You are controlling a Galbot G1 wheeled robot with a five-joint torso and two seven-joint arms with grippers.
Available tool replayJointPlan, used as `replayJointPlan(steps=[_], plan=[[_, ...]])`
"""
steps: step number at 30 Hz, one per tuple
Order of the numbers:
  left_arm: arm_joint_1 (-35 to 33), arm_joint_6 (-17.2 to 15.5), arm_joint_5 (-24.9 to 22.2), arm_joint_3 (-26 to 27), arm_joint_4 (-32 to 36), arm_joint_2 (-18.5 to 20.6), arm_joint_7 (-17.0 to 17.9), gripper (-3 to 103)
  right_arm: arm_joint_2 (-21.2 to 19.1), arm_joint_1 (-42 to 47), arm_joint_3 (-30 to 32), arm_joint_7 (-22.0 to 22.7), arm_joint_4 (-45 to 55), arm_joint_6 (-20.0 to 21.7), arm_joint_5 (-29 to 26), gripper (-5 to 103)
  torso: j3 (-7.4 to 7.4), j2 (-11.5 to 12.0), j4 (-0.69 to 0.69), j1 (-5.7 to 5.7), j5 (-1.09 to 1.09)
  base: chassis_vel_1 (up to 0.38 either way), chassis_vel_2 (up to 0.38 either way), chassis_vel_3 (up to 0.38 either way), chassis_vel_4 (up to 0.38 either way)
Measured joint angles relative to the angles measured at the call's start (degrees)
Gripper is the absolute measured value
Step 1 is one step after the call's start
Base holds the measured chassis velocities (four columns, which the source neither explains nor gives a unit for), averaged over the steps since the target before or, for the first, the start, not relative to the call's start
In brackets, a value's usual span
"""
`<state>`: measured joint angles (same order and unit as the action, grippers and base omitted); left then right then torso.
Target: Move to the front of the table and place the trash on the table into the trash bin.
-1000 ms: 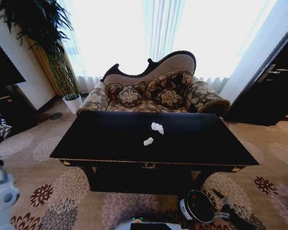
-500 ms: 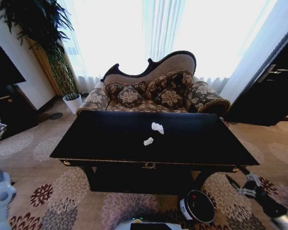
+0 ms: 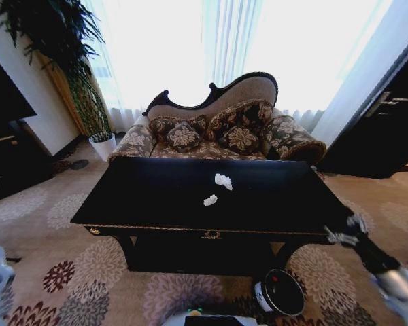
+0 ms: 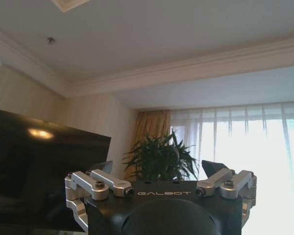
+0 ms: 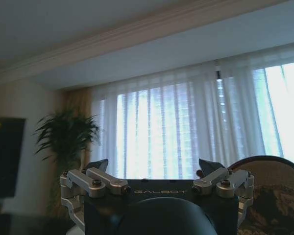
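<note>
Left gripper point(image 4: 157, 169): at the far left edge of the head view, out beside the table and well apart from it. In its wrist view the fingers stand spread wide with nothing between them, pointing up toward the ceiling and a potted plant point(image 4: 159, 157).

Table point(image 3: 156, 204): glossy black top with gold trim along the front edge, a patterned sofa point(image 3: 221, 129) right behind it.

Paper bits: two small white lumps lie near the middle of the tabletop — one point(image 3: 223, 180) farther back, the other point(image 3: 210, 200) just in front of it and slightly left, close together but not touching.

Trash bin point(image 3: 280, 292): round and black, standing upright on the carpet in front of the table's right half, its opening turned upward.

Right gripper point(image 3: 345, 229): raised at the table's front right corner, above the carpet and well up from the bin. In its wrist view point(image 5: 156, 166) the fingers are spread — nothing held — aimed at the curtained window point(image 5: 186, 127).
</note>
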<state>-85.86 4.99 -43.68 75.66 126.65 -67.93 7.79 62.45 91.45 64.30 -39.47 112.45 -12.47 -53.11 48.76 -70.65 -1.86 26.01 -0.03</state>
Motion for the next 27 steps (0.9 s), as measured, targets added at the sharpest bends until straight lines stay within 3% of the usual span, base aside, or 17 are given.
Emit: replayJointPlan(steps=[1,2,5,10,18,23,27], plan=[[0.0,0.0,0.2,-0.2,0.3,-0.1,0.0,100,-0.4,-0.6,-1.9,5.1,2.7,1.3,1.0,100,0.0,0.0,0.0,0.0,0.02,0.0,0.0,0.0,0.0],[0.0,0.0,0.2,-0.2,0.3,-0.1,0.0,100,-0.4,-0.6,-1.9,5.1,2.7,1.3,1.0,100,0.0,0.0,0.0,0.0,0.02,0.0,0.0,0.0,0.0],[0.2,-0.3,-0.3,0.1,1.2,0.1,0.0,100,-3.5,-3.0,-6.1,16.7,8.7,5.9,3.6,100,0.0,0.0,0.0,0.0,-0.01,0.0,0.0,0.0,0.0],[0.9,-0.2,-0.8,-0.7,0.4,1.2,0.1,100,-7.1,-4.3,-7.1,24.5,13.2,11.2,3.5,100,0.0,0.0,-0.01,0.0,0.02,0.0,0.0,0.0,0.0],[1.7,-0.4,0.3,-3.5,0.5,1.2,0.1,100,-10.6,-5.5,-7.8,28.2,16.7,16.4,2.6,100,0.0,0.0,0.02,-0.01,0.02,0.0,0.0,0.0,0.0],[2.0,-0.6,1.5,-5.4,0.9,1.4,0.0,100,-13.0,-5.7,-9.1,33.8,18.6,20.9,1.8,100,0.0,0.0,-0.03,-0.01,0.03,0.0,0.0,0.0,0.0],[1.2,-0.6,2.2,-6.0,2.7,1.3,0.0,100,-19.6,-8.3,-12.8,37.6,16.8,22.5,-0.2,100,0.0,0.0,0.0,-0.01,0.02,0.0,0.0,0.0,0.0]])
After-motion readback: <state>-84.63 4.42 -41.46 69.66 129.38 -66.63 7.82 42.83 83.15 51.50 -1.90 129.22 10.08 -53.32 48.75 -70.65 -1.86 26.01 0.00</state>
